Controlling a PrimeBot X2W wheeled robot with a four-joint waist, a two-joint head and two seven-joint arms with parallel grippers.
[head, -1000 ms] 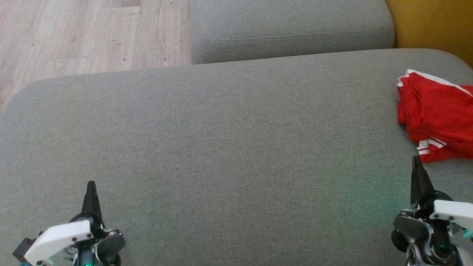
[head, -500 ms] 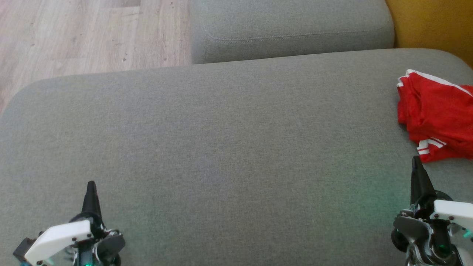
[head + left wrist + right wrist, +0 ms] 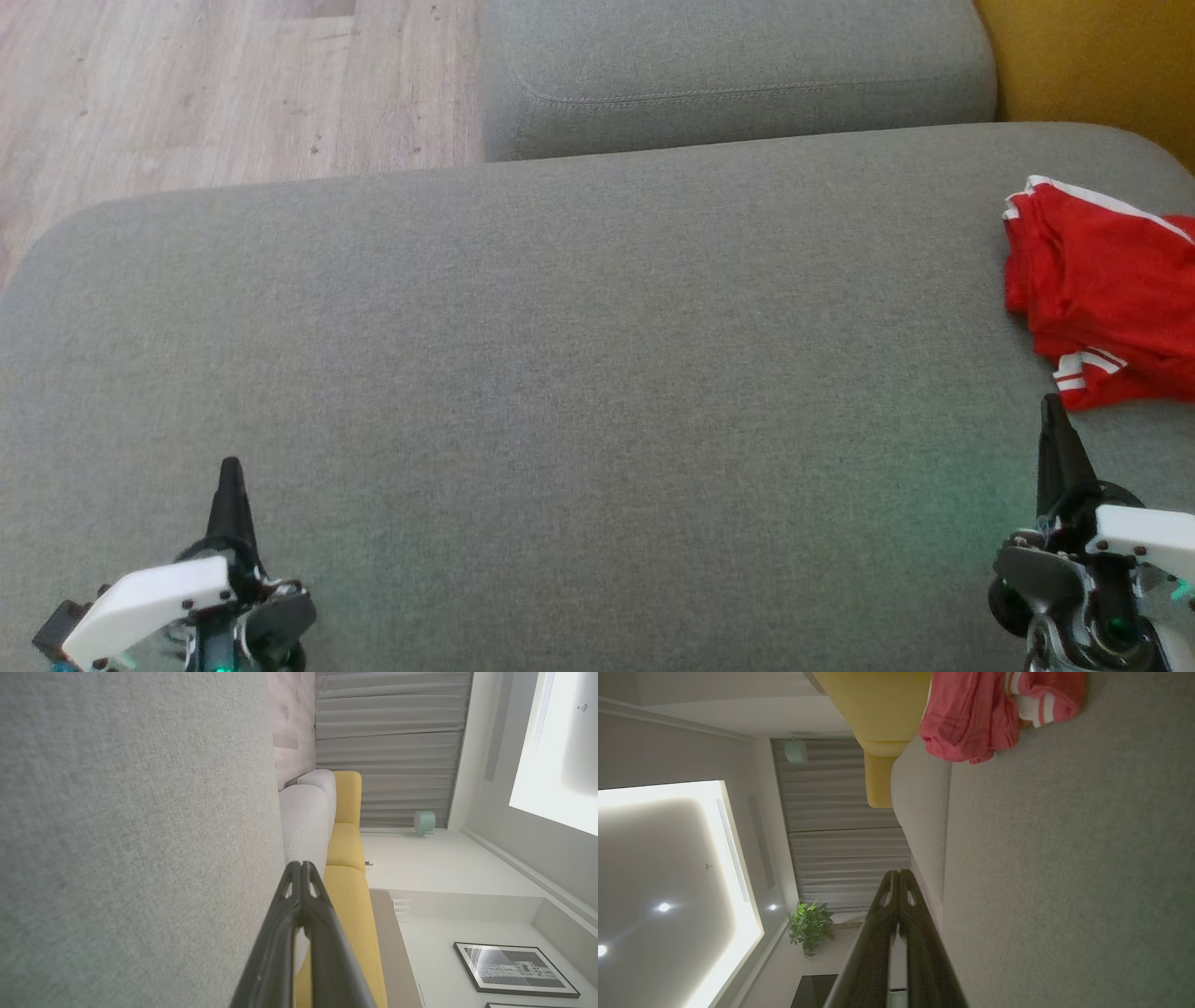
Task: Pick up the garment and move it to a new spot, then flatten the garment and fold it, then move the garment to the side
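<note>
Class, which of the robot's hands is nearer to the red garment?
Right. The right hand sits just short of the red garment, its tip almost at the near edge; the left hand is far across the grey cushion, at the opposite side.

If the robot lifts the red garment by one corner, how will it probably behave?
Probably floppy: the red garment lies crumpled in soft folds, so it should hang and unfold. It looks thin, so likely light. On the woven grey cushion it may drag rather than slide.

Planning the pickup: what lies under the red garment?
The red garment lies bunched on the grey cushion, near its right end. Anything beneath its folds is hidden.
</note>
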